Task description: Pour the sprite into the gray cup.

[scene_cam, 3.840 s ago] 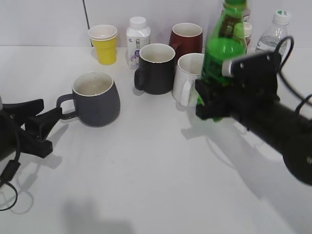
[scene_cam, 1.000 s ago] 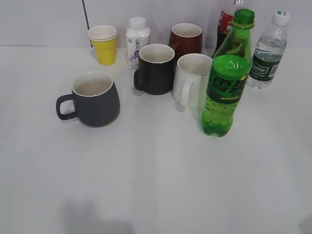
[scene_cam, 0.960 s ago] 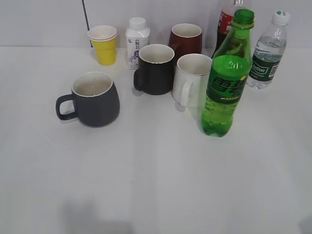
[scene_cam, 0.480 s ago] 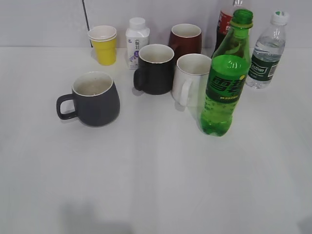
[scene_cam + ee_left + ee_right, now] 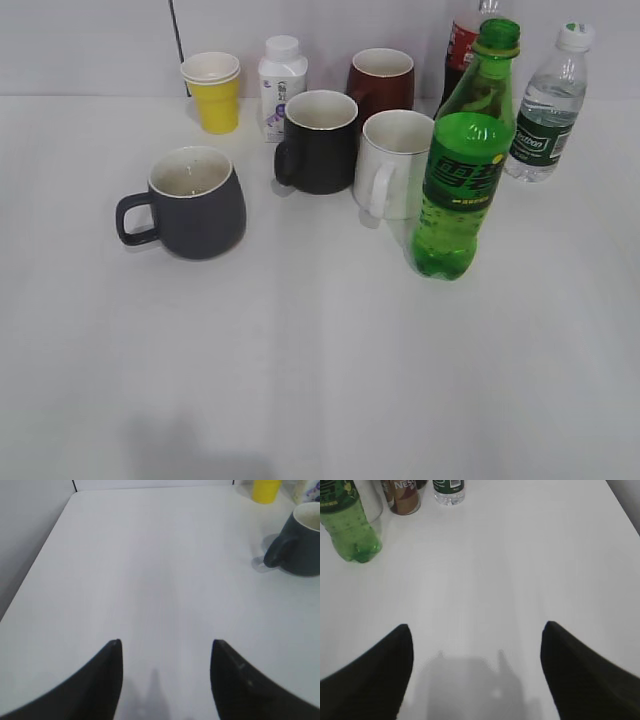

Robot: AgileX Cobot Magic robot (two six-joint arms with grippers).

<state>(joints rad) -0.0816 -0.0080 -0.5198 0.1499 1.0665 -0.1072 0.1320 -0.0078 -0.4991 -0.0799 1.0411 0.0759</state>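
The sprite (image 5: 463, 165), a tall green bottle with a green cap, stands upright on the white table right of centre. Its base also shows in the right wrist view (image 5: 347, 522). The gray cup (image 5: 195, 203) stands to the left, handle pointing left, and shows in the left wrist view (image 5: 299, 542). Neither arm shows in the exterior view. My left gripper (image 5: 165, 647) is open and empty above bare table, well short of the cup. My right gripper (image 5: 477, 630) is open and empty above bare table, well back from the bottle.
Behind stand a black mug (image 5: 318, 141), a white mug (image 5: 395, 163), a dark red mug (image 5: 381, 82), a yellow paper cup (image 5: 214, 91), a small white bottle (image 5: 282, 85), a clear water bottle (image 5: 545, 105) and a cola bottle (image 5: 464, 45). A brown drink bottle (image 5: 402, 496) shows in the right wrist view.
3.8 s ago my right gripper held the sprite and my left gripper stood by the cup's handle. Since 1.0 s ago the bottle stands free, both arms are gone and nothing has moved.
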